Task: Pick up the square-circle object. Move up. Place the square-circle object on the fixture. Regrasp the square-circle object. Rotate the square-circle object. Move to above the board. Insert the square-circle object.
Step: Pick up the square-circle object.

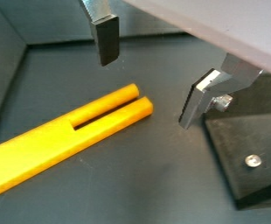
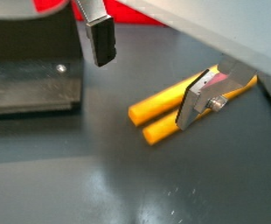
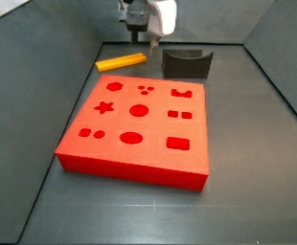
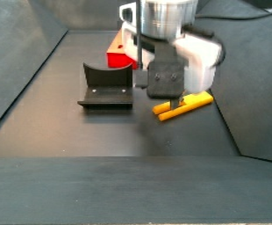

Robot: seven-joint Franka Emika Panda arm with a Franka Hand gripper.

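Observation:
The square-circle object (image 1: pixel 68 136) is a yellow bar with a split end. It lies flat on the dark tray floor in both wrist views (image 2: pixel 163 112) and both side views (image 3: pixel 122 61) (image 4: pixel 185 105). My gripper (image 1: pixel 149 74) is open and empty, and hangs just above the floor by the bar's split end. One finger (image 2: pixel 200 98) stands in front of the bar and the other finger (image 2: pixel 100 39) is off to its side. The gripper also shows in both side views (image 3: pixel 148 38) (image 4: pixel 160 90). The dark fixture (image 3: pixel 186 62) stands beside the bar. The red board (image 3: pixel 138 124) lies in the middle of the tray.
The fixture's base plate (image 1: pixel 249 153) lies close to one finger, and it also shows in a side view (image 4: pixel 107 88). Grey tray walls (image 3: pixel 61 48) rise behind and beside the bar. A strip of the board (image 2: pixel 138 13) shows behind the gripper.

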